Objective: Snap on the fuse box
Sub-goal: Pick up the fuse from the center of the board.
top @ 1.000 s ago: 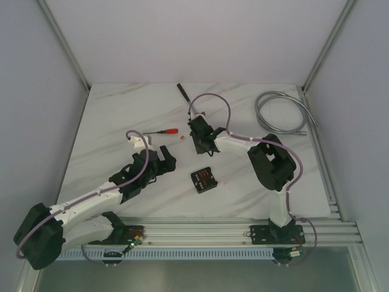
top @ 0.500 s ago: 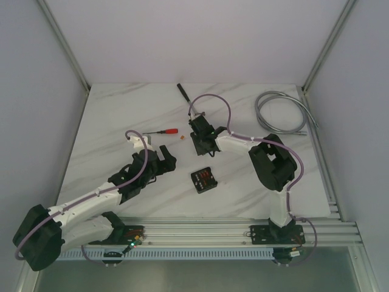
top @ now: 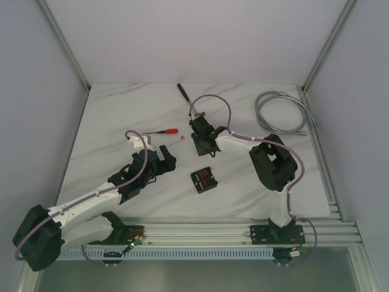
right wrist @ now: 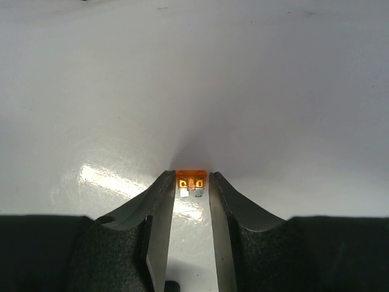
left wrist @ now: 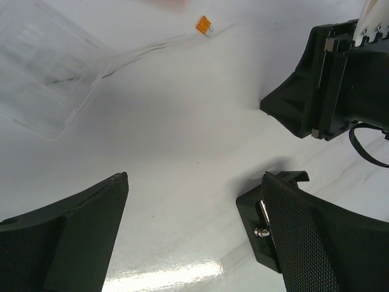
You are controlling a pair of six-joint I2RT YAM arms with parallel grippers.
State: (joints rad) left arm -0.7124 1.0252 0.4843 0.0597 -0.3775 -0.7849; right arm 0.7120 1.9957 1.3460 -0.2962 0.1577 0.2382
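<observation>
Only wrist view shows right fingers (right wrist: 158, 207) part open around orange fuse (right wrist: 191, 180), left fingers (left wrist: 79, 237) wide open, fuse box (top: 203, 179) apart

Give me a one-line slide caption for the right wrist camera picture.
Right hand part open around a small orange fuse, with the glossy white table behind.

A robot lab cell: white walls (top: 182, 36), aluminium rail (top: 200, 228), marble-patterned table (top: 121, 115).

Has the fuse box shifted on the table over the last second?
No. The fuse box lies where it did, at the same tilt and the same gap from the metal rail along the table's near edge.
</observation>
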